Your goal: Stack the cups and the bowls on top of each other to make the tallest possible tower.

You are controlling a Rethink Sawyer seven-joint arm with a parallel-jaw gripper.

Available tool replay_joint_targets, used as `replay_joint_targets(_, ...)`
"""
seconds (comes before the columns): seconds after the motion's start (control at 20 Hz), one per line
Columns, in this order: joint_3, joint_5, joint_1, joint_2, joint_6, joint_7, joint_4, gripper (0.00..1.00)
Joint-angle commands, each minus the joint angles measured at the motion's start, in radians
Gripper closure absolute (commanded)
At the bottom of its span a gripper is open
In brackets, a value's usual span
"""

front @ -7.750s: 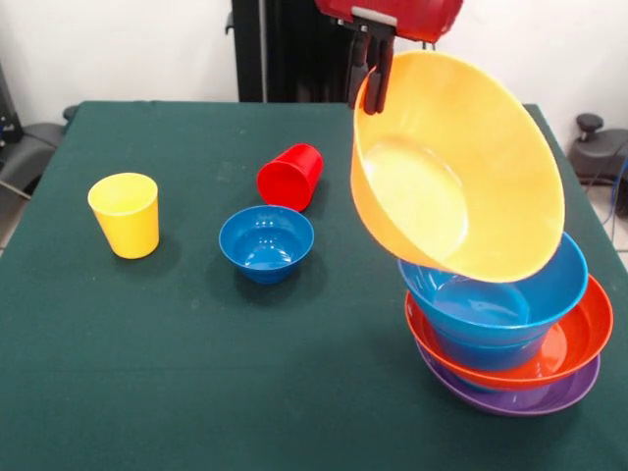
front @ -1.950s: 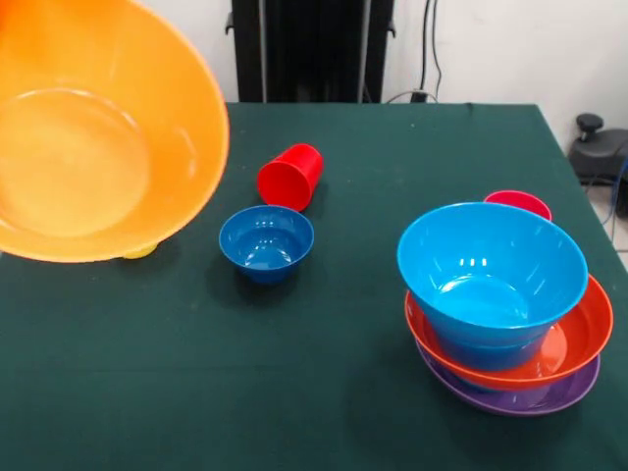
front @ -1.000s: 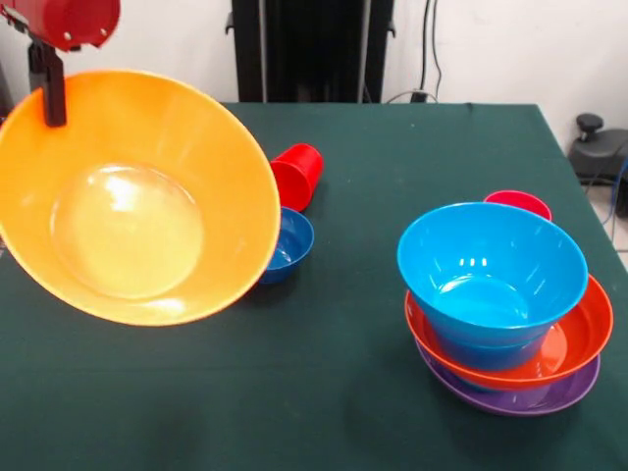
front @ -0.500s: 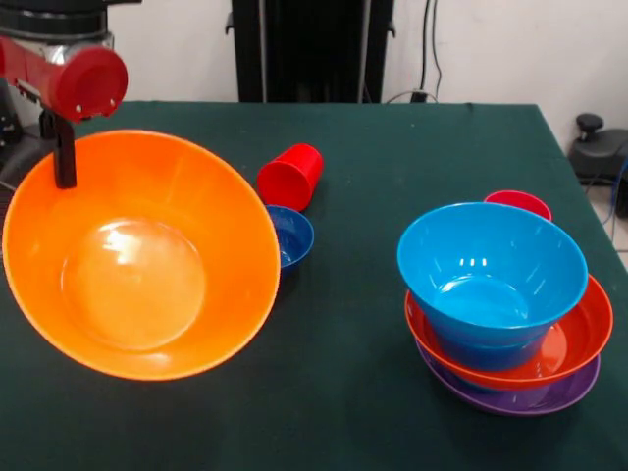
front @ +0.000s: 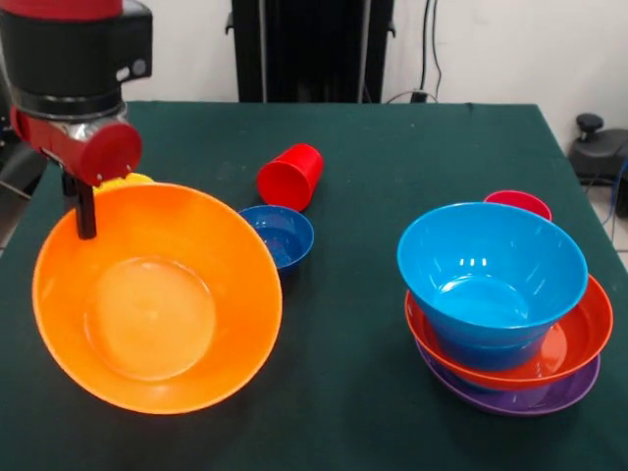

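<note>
The hand pinches the orange bowl's rim. Beside it: one small blue bowl, three cups. The tower holds three bowls.

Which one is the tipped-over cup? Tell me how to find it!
Start at the huge orange bowl held above the green table. Just past its rim sits a small dark blue bowl, and right behind that lies the red cup. It is the only cup on its side, mouth toward the camera.

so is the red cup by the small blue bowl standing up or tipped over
Tipped over. The red cup lies on its side on the green table, just behind the small blue bowl.
</note>
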Motion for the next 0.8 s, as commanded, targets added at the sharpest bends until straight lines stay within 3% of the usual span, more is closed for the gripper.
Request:
replay_joint_targets(0.05, 0.117, -0.071, 0.000, 0.074, -0.053, -0.091, 0.056, 1.00)
replay_joint_targets(0.25, 0.148, -0.079, -0.020, 0.088, -0.070, -0.112, 0.060, 1.00)
replay_joint_targets(0.3, 0.153, -0.087, -0.023, 0.089, -0.074, -0.109, 0.061, 0.00)
replay_joint_targets(0.8, 0.138, -0.103, -0.010, 0.080, -0.092, -0.064, 0.058, 0.00)
